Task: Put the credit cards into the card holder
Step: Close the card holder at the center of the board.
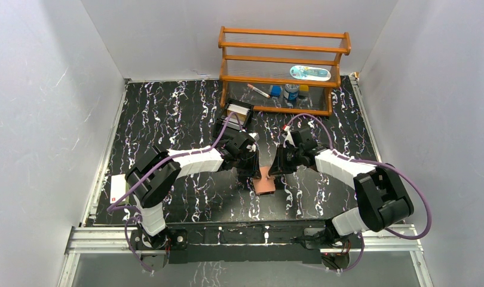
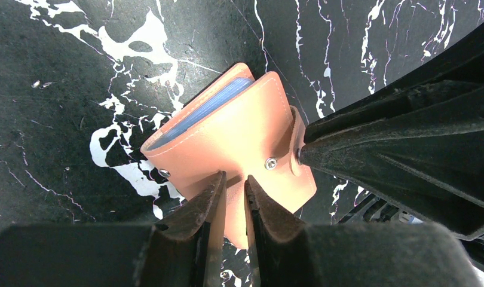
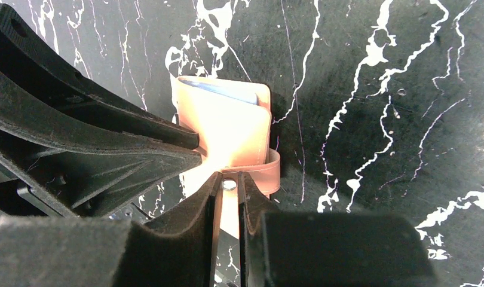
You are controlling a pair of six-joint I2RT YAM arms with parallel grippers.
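Card holder (image 2: pixel 245 140), blue card (image 2: pixel 198 113) inside, in both arms' fingers (image 2: pixel 201 206).

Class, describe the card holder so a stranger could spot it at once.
On the black marbled table, in front of the wooden rack, find where the left gripper and right gripper meet. Pinched between them is the card holder: the only tan leather thing there, with a snap tab and a blue card inside.

I can read no text anywhere in these views. The white card (image 1: pixel 118 186) at the table's left edge bears a small red mark, too small for me to make out. Print on the oval packet (image 1: pixel 310 73) on the wooden rack (image 1: pixel 341 42) is blurred.
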